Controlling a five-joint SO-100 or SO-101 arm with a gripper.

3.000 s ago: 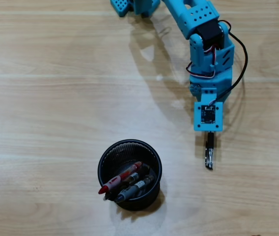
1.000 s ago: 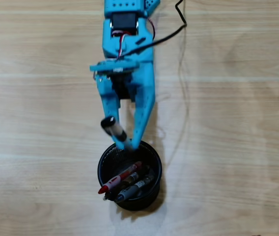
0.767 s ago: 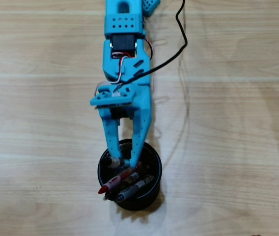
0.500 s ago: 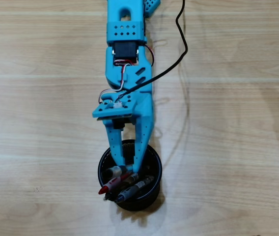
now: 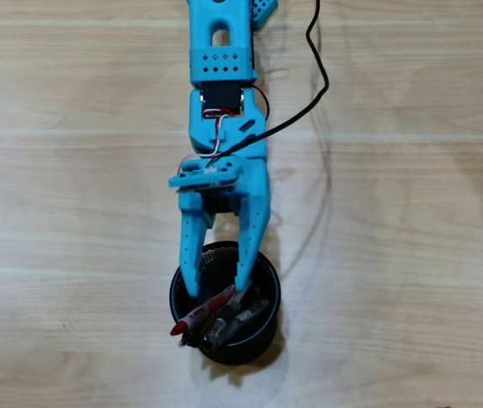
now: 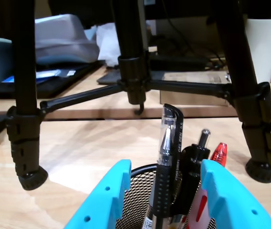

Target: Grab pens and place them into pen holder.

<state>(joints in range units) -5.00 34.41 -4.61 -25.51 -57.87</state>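
The pen holder (image 5: 273, 293), a round black mesh cup, stands on the wooden table in the overhead view with several pens leaning inside it. A red pen (image 5: 189, 322) sticks out over its lower-left rim, with darker pens (image 5: 243, 319) beside it. My blue gripper (image 5: 216, 287) hangs open over the cup, one finger on each side of the pens. In the wrist view the gripper (image 6: 166, 167) straddles a clear-barrelled pen with a black cap (image 6: 169, 138) without touching it. A black pen (image 6: 193, 160) and the red pen (image 6: 220, 151) lean behind it, above the pen holder (image 6: 136, 200).
A black cable (image 5: 314, 76) loops across the table right of the arm. In the wrist view, black tripod legs (image 6: 23, 119) (image 6: 252, 105) stand on the table beyond the cup, with the centre column (image 6: 133, 62) between them. Clutter lies on a desk behind.
The arm swung from the right of the table to the cup, carrying a pen. The jaws have spread apart, and that pen now rests in the cup with the others.
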